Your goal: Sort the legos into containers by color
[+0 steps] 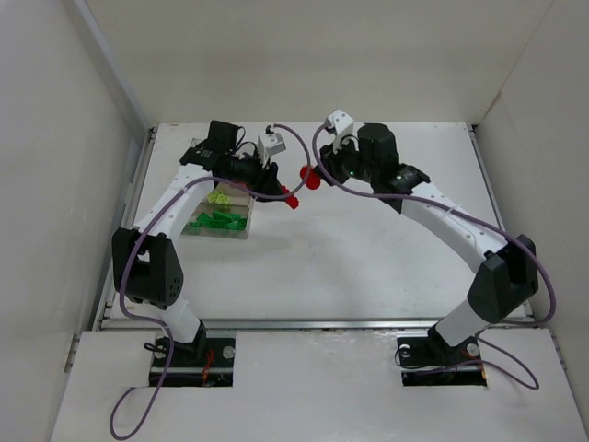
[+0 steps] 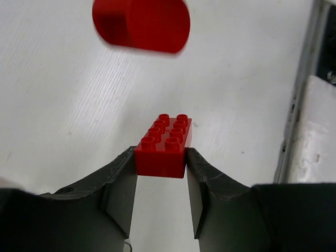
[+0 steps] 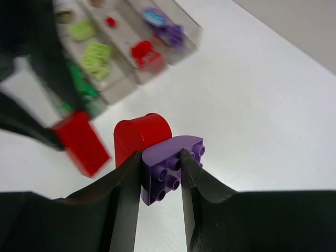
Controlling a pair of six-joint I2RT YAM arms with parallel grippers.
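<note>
- Left gripper [image 2: 160, 181] pinches the red studded brick [image 2: 167, 137] at its fingertips, just beside the tray [image 1: 244, 232].
- Right gripper [image 3: 160, 178] pinches the purple brick [image 3: 173, 152], which touches the red rounded brick [image 3: 139, 134].

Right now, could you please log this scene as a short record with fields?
Left gripper: shut on red eight-stud plastic brick
Right gripper: shut on purple rounded plastic brick
Attached piece: red rounded plastic block next to the purple brick
Containers: clear divided plastic tray holding green, lime, red and purple legos
</note>
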